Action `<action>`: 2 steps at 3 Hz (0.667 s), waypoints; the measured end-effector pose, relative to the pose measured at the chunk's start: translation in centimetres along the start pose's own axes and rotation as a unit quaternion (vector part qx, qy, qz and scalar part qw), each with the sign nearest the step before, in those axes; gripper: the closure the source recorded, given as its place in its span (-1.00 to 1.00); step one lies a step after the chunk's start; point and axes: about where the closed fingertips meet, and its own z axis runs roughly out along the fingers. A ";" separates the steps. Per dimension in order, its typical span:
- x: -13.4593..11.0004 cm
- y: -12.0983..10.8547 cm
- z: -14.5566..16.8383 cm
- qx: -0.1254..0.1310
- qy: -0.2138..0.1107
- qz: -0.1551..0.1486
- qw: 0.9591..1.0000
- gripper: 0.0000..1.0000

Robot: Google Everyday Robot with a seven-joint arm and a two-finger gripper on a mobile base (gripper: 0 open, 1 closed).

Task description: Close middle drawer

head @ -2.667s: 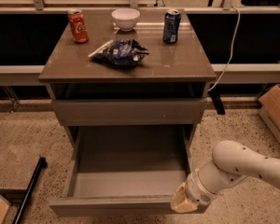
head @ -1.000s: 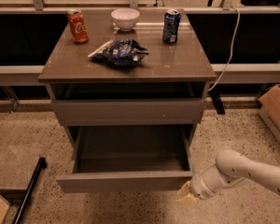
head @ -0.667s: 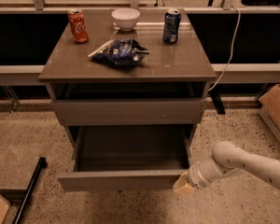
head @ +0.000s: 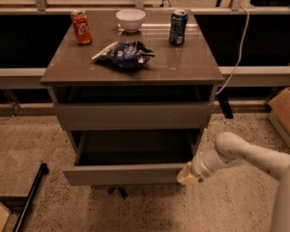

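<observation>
Lab-like workroom: terrazzo floor, cable, cardboard box; claw at middle drawer front.

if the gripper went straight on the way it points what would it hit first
The front of the middle drawer, at its right end. The gripper sits low right of the cabinet, pointing left at it, seemingly touching or nearly so; depth is unclear.

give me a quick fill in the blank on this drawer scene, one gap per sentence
The middle drawer stands partly ____, its grey inside showing.
The gripper is by the ____ end of that drawer's front, as the picture shows it.
Between the red can and the blue can sits a white ____.
Missing words: open; right; bowl.
</observation>
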 end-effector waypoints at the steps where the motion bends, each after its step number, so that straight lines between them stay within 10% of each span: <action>1: 0.1 0.1 0.0 0.000 0.000 0.000 1.000 1.00; 2: -2.1 -5.0 -1.1 0.022 0.002 -0.034 0.999 1.00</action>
